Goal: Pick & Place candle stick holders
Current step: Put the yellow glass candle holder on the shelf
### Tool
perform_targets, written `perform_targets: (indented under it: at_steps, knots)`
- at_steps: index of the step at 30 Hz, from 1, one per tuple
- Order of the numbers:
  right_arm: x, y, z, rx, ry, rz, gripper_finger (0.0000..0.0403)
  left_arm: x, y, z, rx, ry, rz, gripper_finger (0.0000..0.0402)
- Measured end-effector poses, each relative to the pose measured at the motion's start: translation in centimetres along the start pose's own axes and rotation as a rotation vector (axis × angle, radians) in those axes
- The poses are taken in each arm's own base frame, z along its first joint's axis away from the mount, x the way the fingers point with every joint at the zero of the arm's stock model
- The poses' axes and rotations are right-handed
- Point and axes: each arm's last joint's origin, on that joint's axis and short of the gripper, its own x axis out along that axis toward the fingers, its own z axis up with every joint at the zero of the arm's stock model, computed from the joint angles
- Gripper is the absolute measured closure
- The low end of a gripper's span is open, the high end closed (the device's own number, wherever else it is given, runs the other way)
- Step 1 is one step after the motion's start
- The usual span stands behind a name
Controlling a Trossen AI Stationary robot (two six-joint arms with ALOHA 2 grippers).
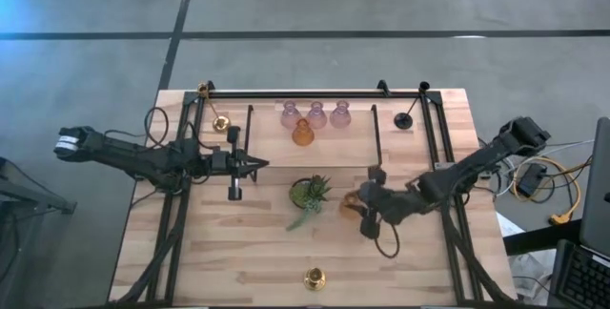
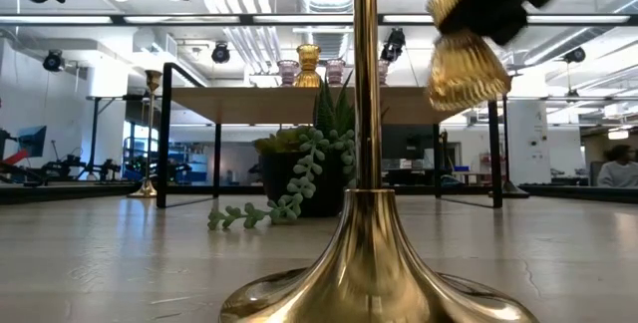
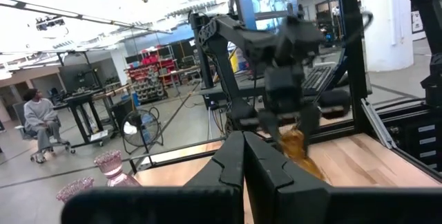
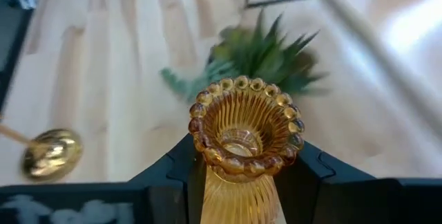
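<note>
Right end effector (image 4: 242,175) grasping amber holder (image 4: 243,134) — above pale wood table (image 1: 238,252), left end effector (image 1: 257,164) clenched, workshop behind

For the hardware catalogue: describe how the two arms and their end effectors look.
Both arms are dark, jointed links trailing black cables. The left arm has a white-marked base end; its end effector tapers to slim black fingers. The right end effector has broad, angular black fingers.

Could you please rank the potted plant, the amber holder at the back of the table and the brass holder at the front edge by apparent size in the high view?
1. Potted plant.
2. Amber holder.
3. Brass holder, close to the amber holder, so unsure.
</note>
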Motion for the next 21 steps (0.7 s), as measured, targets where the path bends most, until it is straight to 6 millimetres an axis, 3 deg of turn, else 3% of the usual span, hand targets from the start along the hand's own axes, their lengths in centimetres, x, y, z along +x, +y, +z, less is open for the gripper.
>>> perform_targets:
  at_steps: [5, 11, 21]
  knots:
    - [-0.5, -2.1, 3.7, -0.076, -0.06, -0.064, 0.0279, 0.0, 0.0, 0.0, -0.008, 0.0, 0.0, 0.0394]
    - [0.2, -5.2, 6.8, -0.024, -0.137, -0.157, 0.0279, 0.0, 0.0, 0.0, -0.011, 0.0, 0.0, 0.0394]
    - [1.4, -8.8, 7.9, 0.042, -0.207, -0.259, 0.0279, 0.0, 0.0, 0.0, -0.011, 0.0, 0.0, 0.0394]
